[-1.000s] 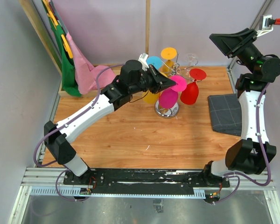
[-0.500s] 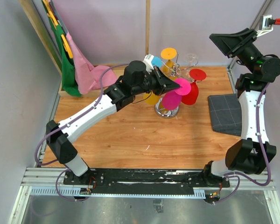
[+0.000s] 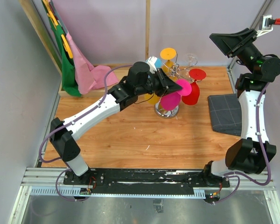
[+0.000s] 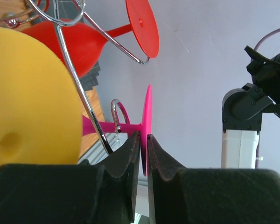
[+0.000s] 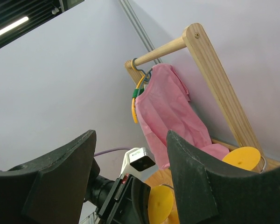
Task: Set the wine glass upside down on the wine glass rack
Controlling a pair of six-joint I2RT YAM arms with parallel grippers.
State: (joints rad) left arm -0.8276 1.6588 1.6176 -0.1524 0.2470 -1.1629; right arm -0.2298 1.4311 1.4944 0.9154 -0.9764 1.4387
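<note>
Left tool (image 4: 144, 138) is right at the wine glass rack (image 3: 167, 111), its two fingers flanking the rim of the magenta wine glass (image 4: 146, 107) foot. There's only a hairline gap there, and I can't tell whether they press on it or merely sit beside it. The glass hangs upside down on the rack, stem through a chrome loop, foot on top and bowl below.

Right tool (image 5: 129, 140) is up high by the far right corner, fingers spread wide with nothing between them, well apart from the rack.

Room to move: the rack stands toward the far middle of the table (image 3: 130, 135), with bare wood between it and the arm bases. A grey cloth (image 3: 225, 114) lies along the right edge. Walls close in on the left, back and right.

On the count, there's one rack and two arms. Glasses on the rack are one magenta, one red glass (image 3: 190, 94) just right of it, one clear glass (image 3: 192, 58) behind and one light blue glass at the back left. Yellow shows twice, as a yellow foot (image 3: 168, 52) at the back and a yellow bowl (image 4: 28, 93) under the left arm.

There's one cloth, plus a wooden rail (image 5: 163, 49) at the far left holding one pink garment (image 3: 86, 70) and one green garment (image 3: 67, 70).
</note>
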